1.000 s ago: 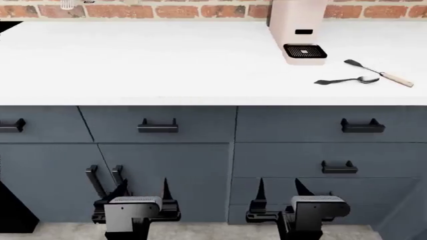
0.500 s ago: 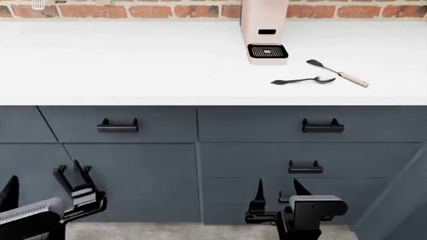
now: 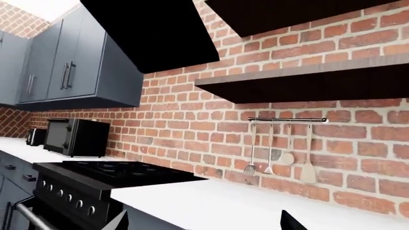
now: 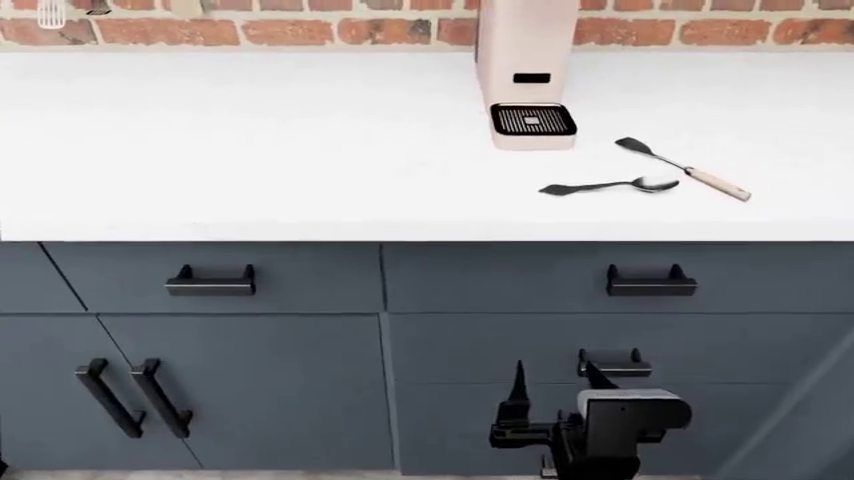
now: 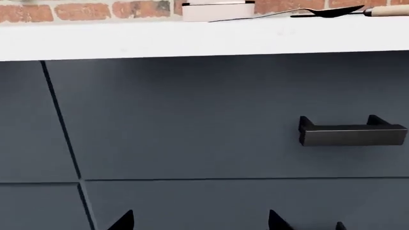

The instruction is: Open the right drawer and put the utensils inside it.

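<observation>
Worktop above, drawers below, utensils lying to the right.

The spoon and the spatula are lying on the counter, just right of the machine standing against the brick wall. The spatula is sitting behind the spoon. The right drawer is sitting under them, shut, with the right gripper hanging lower down before the cabinet fronts.

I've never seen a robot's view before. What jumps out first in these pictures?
A broad white counter fills the head view, with a pale pink machine by the brick wall and, beside it, a spoon and spatula. Below run blue-grey fronts; the right drawer is shut, the right gripper open beneath it.
</observation>
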Controlling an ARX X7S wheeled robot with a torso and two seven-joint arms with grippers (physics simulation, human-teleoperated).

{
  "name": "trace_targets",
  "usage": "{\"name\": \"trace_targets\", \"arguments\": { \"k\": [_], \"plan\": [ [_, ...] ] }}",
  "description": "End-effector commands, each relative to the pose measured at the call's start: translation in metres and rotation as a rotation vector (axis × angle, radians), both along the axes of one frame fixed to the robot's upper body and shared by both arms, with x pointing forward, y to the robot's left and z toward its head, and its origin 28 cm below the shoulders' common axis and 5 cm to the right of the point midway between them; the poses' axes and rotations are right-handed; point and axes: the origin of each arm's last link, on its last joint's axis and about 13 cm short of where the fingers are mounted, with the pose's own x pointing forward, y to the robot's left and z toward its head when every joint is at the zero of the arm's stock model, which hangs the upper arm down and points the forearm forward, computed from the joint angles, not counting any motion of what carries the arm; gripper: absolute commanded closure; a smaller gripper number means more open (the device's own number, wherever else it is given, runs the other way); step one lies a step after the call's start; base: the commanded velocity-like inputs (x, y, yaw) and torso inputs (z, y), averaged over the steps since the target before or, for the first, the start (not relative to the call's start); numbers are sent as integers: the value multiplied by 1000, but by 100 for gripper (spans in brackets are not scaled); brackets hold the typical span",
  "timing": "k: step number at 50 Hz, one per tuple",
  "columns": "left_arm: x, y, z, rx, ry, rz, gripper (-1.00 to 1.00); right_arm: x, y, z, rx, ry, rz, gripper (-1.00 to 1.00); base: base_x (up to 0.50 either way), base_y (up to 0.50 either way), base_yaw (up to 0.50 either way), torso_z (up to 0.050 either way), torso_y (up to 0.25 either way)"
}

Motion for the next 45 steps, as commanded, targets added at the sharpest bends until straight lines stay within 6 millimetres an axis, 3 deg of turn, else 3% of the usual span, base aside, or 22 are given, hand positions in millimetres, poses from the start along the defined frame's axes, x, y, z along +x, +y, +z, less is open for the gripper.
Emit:
{"name": "trace_targets", "arguments": {
  "k": [1,4,9,15,25,45],
  "plan": [
    [-15,2,10,30,-28,33,-100,4,-3,-2,98,117,-7,-100,0,0,0,0,0],
    [-15,2,10,25,-29,32,-100,6,-11,5,325,151,10,-100,0,0,0,0,0],
    [-11,2,9,23,-24,24,-100,4,-29,20,868,146,131,-100,0,0,0,0,0],
    [-10,2,8,19,-24,21,-100,8,-53,14,1209,128,94,-100,0,0,0,0,0],
    [-6,1,7,21,-14,12,-100,3,-84,-8,1245,0,-115,-100,0,0,0,0,0],
    [-1,-1,6,25,-3,-2,-100,-7,-98,-13,1162,-115,-458,-100,0,0,0,0,0]
  ]
}}
